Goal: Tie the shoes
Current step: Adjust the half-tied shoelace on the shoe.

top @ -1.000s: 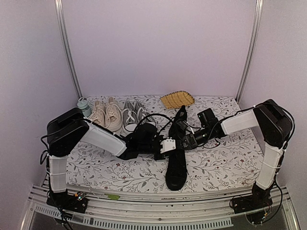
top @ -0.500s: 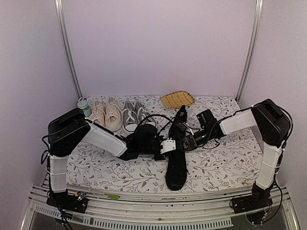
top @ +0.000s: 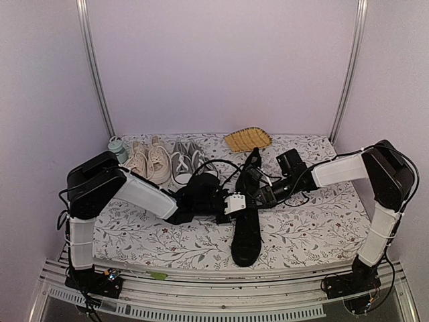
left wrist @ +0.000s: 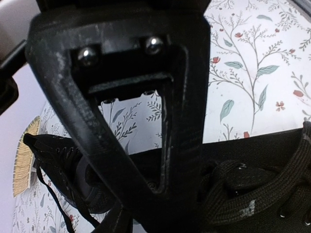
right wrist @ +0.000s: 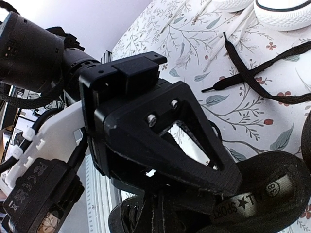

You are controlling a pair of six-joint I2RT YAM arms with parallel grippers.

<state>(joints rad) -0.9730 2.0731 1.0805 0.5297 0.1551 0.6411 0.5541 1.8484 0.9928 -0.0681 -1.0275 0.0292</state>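
Two black shoes lie mid-table. One (top: 246, 236) points its toe at the near edge; the other (top: 253, 163) is tipped up behind it. My left gripper (top: 231, 201) comes in low from the left onto the near shoe's lacing (left wrist: 243, 189). Its dark fingers (left wrist: 163, 194) hide whether anything is held. From the right, my right gripper (top: 260, 194) is shut, with its tip (right wrist: 214, 187) at the shoe's opening beside the printed insole (right wrist: 272, 194). No lace shows between its jaws. A loose black lace (right wrist: 252, 77) trails over the cloth.
Beige sneakers (top: 151, 161) and grey sneakers (top: 188, 161) with white toe caps (right wrist: 286, 12) stand at the back left beside a pale bottle (top: 116, 146). A woven tan basket (top: 247, 139) lies at the back. A metal rail (top: 214, 285) runs along the near edge.
My right gripper has closed at the shoe's opening, and its wrist and forearm have shifted slightly back. The left arm and both shoes have stayed put.
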